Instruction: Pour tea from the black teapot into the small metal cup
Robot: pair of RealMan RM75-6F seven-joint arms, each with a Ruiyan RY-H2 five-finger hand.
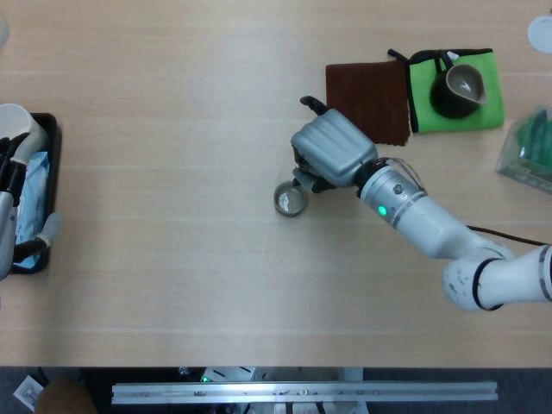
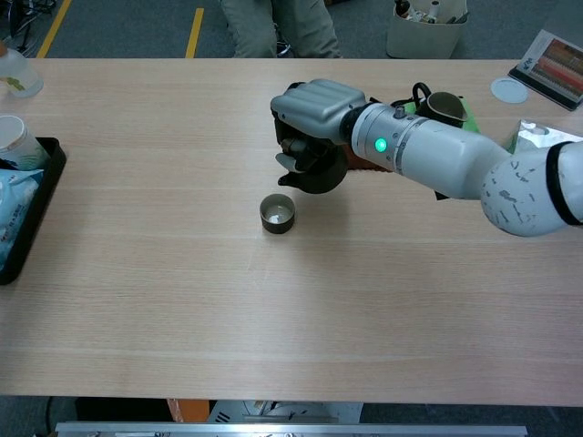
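My right hand point(image 1: 332, 153) point(image 2: 314, 114) grips the black teapot point(image 2: 314, 171), holding it above the table just right of and behind the small metal cup point(image 1: 290, 199) point(image 2: 277, 213). The hand covers most of the pot in the head view; only its dark edge and handle tip point(image 1: 312, 104) show. The cup stands upright on the table. My left hand point(image 1: 10, 220) sits at the far left edge of the head view, over a black tray; too little of it shows to tell how its fingers lie.
A brown cloth point(image 1: 369, 102) and a green cloth point(image 1: 427, 108) with a dark pitcher point(image 1: 460, 89) lie at the back right. A black tray point(image 2: 27, 214) with a white cup point(image 2: 15, 137) sits at the left edge. A green packet point(image 1: 530, 151) is at far right.
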